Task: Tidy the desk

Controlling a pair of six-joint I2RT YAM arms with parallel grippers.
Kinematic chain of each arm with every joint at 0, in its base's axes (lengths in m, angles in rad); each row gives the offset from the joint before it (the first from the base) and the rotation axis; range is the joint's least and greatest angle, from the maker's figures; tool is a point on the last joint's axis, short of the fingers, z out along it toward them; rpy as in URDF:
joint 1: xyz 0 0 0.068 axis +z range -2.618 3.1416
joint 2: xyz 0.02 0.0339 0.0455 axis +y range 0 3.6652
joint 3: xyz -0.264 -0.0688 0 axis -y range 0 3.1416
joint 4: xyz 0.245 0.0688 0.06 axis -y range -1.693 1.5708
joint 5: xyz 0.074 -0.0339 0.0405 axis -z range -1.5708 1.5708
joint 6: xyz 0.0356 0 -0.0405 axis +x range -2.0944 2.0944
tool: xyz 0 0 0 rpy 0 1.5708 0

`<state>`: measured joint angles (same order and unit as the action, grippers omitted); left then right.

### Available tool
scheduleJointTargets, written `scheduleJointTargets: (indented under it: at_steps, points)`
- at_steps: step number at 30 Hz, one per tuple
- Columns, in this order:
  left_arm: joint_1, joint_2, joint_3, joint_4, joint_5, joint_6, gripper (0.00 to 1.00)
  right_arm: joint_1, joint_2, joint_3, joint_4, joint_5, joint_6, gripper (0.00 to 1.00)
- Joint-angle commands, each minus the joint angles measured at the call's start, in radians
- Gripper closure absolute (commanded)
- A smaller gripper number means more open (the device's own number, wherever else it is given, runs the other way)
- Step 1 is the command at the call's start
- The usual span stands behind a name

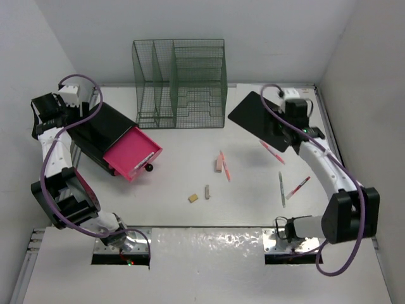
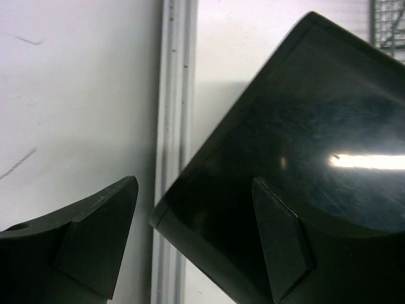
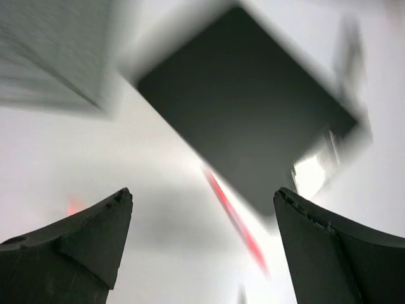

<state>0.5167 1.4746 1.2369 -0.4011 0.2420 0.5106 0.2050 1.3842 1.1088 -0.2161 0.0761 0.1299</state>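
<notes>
On desk (image 1: 183, 174): rack (image 1: 179, 82) at back, drawer box (image 1: 101, 126) left, board (image 1: 256, 116) right, pens (image 1: 272, 152) between.

So at the back there's a green wire mesh organizer (image 1: 180, 82), upright, several slots. Left of it sits a glossy black drawer box (image 1: 101, 130) with its pink drawer (image 1: 133, 153) pulled out, black knob (image 1: 150, 168) on the front. There's something thin and pale inside, can't tell what. Right of the organizer, a flat black pad (image 1: 259, 117) lies turned corner-on, with a pink pen (image 1: 272, 152) just off its near edge. In the middle there's a peach block (image 1: 219, 163) touching an orange pen (image 1: 225, 170). Nearer, a small tan block (image 1: 193, 198) sits beside a little grey stick (image 1: 207, 192). Off to the right lie a grey pen (image 1: 281, 189) and a red-and-white pen (image 1: 298, 187), close together.
</notes>
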Motion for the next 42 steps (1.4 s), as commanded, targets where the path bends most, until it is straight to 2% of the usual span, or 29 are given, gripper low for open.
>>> scheduleJointTargets:
  at_steps: [1,3,4,5,7,9,11,15,18,22,25,26,31,36,42]
  points:
    - [-0.006,-0.010,0.007,-0.122,0.052,-0.007,0.28,-0.076,-0.157,-0.199,-0.184,0.118,0.267,0.11]
    - [-0.007,-0.019,0.007,-0.117,0.059,-0.014,0.28,-0.205,-0.235,-0.338,-0.177,0.136,0.327,0.08]
    - [-0.007,-0.020,0.006,-0.113,0.059,-0.017,0.28,-0.328,-0.302,-0.380,-0.158,0.082,0.388,0.09]
    - [-0.010,-0.025,0.006,-0.111,0.062,-0.018,0.28,-0.381,-0.324,-0.447,-0.160,0.044,0.408,0.10]
    - [-0.015,-0.033,-0.004,-0.102,0.075,-0.018,0.28,-0.452,-0.350,-0.480,-0.201,0.028,0.444,0.14]
    - [-0.015,-0.036,-0.013,-0.100,0.088,-0.012,0.28,-0.477,-0.352,-0.504,-0.236,0.085,0.453,0.15]
    - [-0.015,-0.036,-0.017,-0.104,0.085,-0.003,0.28,-0.480,-0.341,-0.541,-0.261,0.074,0.485,0.15]
    - [-0.015,-0.039,-0.025,-0.105,0.076,0.014,0.28,-0.480,-0.315,-0.622,-0.220,0.033,0.550,0.18]
    - [-0.015,-0.040,-0.030,-0.102,0.071,0.022,0.28,-0.480,-0.271,-0.652,-0.187,0.088,0.554,0.21]
    - [-0.015,-0.045,-0.033,-0.107,0.063,0.028,0.28,-0.480,-0.226,-0.687,-0.138,0.142,0.556,0.31]
    - [-0.017,-0.054,-0.037,-0.108,0.057,0.031,0.28,-0.480,-0.182,-0.702,-0.089,0.108,0.557,0.47]
    - [-0.015,-0.063,-0.039,-0.108,0.053,0.032,0.28,-0.480,-0.168,-0.711,-0.079,0.094,0.560,0.59]
    - [-0.015,-0.080,-0.042,-0.116,0.056,0.032,0.28,-0.481,-0.137,-0.734,-0.036,0.088,0.591,0.88]
    - [-0.015,-0.089,-0.036,-0.125,0.075,0.031,0.28,-0.484,-0.197,-0.779,0.003,0.125,0.590,1.00]
    - [-0.015,-0.103,-0.013,-0.159,0.112,0.037,0.28,-0.481,-0.345,-0.744,0.053,0.186,0.469,1.00]
